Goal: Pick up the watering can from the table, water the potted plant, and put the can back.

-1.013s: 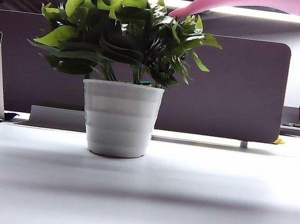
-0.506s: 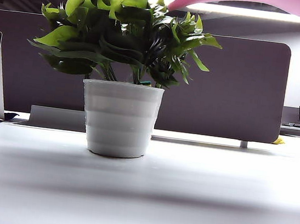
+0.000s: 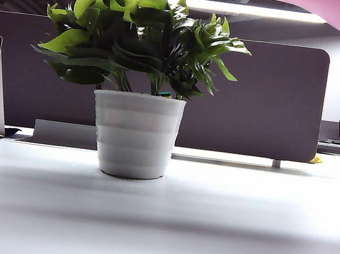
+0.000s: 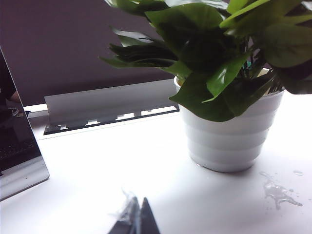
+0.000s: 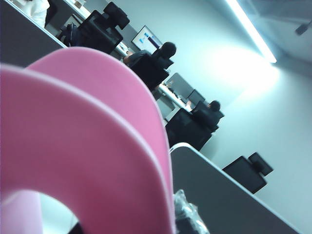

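My left pincer (image 4: 137,219) sits low over the table (image 4: 97,170), and in my left wrist view its two dark finger tips lie pressed together with nothing between them. Off to one side of it leans a dark screen (image 4: 17,141) with a pale frame. Straight ahead of it, farther back on the table, runs a grey rail (image 4: 109,105) at the foot of a dark partition (image 4: 58,44). The potted plant (image 4: 229,131) stands ahead of my left pincer and toward my right arm's side, upright in its white ribbed pot, leaves spilling over the rim. A few drops of water (image 4: 278,191) lie on the table just beside the pot, on the side away from the screen.

In the exterior view the potted plant (image 3: 135,132) stands upright near the middle of the table (image 3: 206,232), the partition (image 3: 267,102) behind it. Above its leaves, the pink spout of the watering can (image 3: 287,1) reaches in from the right, its tip over the crown of the foliage and apart from it.

My right pincer itself is hardly visible. In my right wrist view the watering can (image 5: 87,146) fills the frame right up against it, with its arched pink handle closest. I cannot tell whether my right pincer's fingers pinch the handle or stand spread. Beyond the can I see a dark partition edge (image 5: 229,190), and far behind it seated people (image 5: 156,61) at desks with monitors.
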